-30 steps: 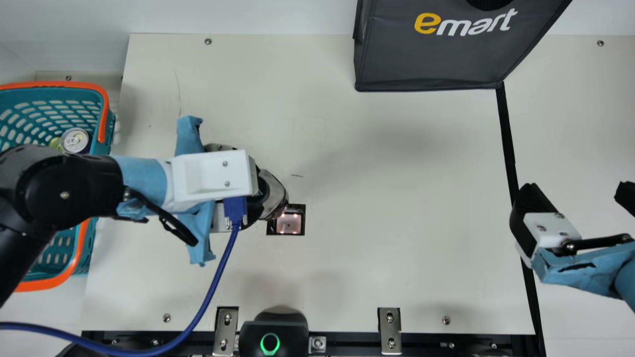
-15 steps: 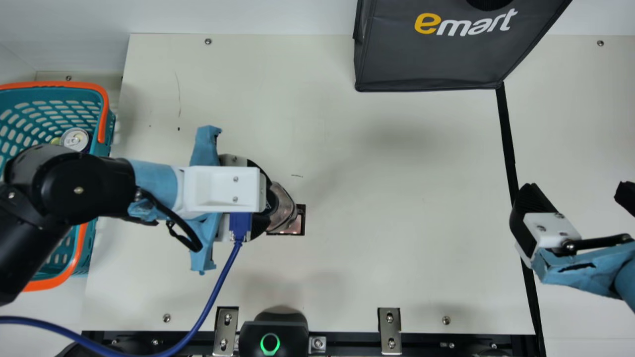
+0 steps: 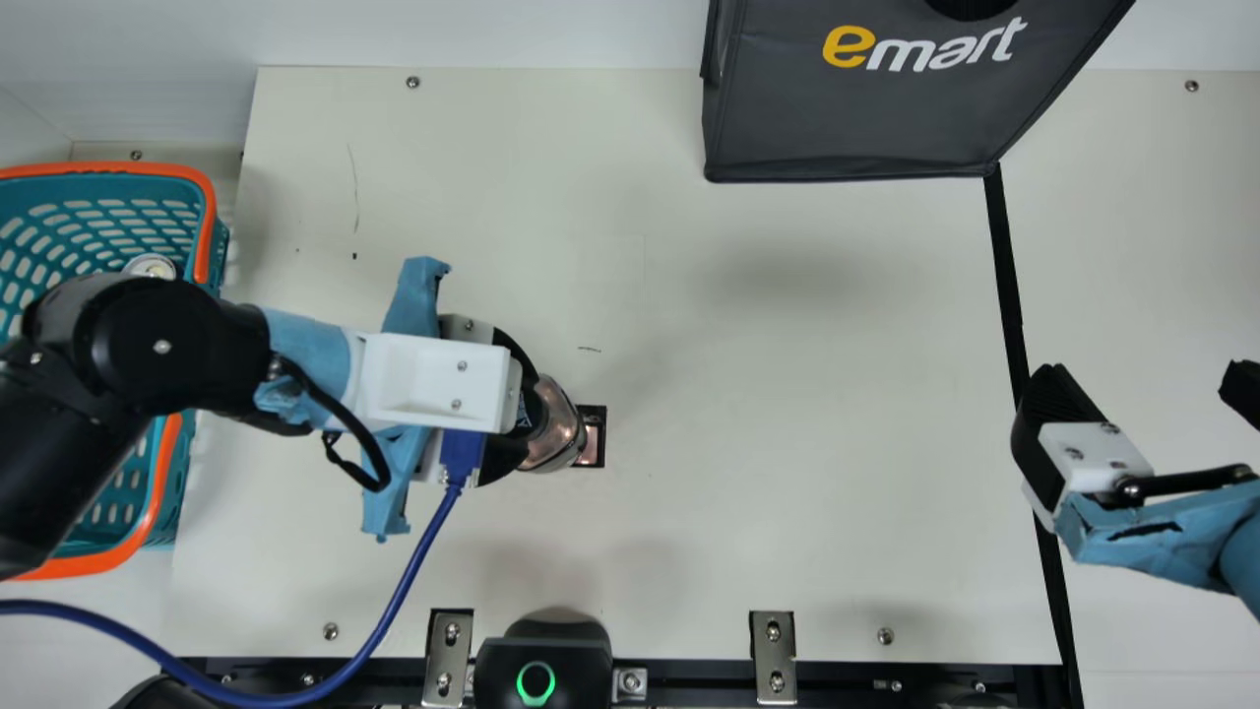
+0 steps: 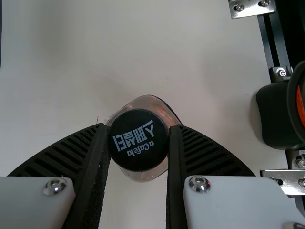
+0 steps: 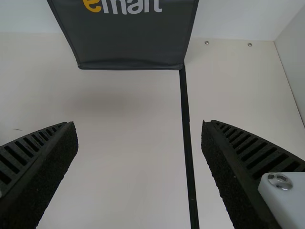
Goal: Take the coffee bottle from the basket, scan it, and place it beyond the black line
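Observation:
In the main view my left gripper point(image 3: 522, 414) is over the table's left half, shut on the coffee bottle point(image 3: 556, 425), whose clear body partly covers the scanner window point(image 3: 592, 445). From the left wrist view, the bottle's black cap point(image 4: 138, 140) sits between the two pads of my left gripper point(image 4: 138, 143). My right gripper point(image 3: 1147, 394) stands open at the right by the black line point(image 3: 1006, 276). The right wrist view has the black line point(image 5: 187, 138) between the spread fingers of my right gripper point(image 5: 139, 131). The teal basket point(image 3: 167, 492) is at the far left, partly under my left arm.
A can point(image 3: 151, 266) lies in the basket. A dark grey bag point(image 3: 847, 118) stands at the back. At the front edge are a black device with a green ring point(image 3: 556, 665) and metal brackets point(image 3: 773, 657). A blue cable point(image 3: 413, 581) trails from my left arm.
My left gripper has moved right and slightly toward the front with the bottle, which now covers much of the scanner window. The right arm has kept still.

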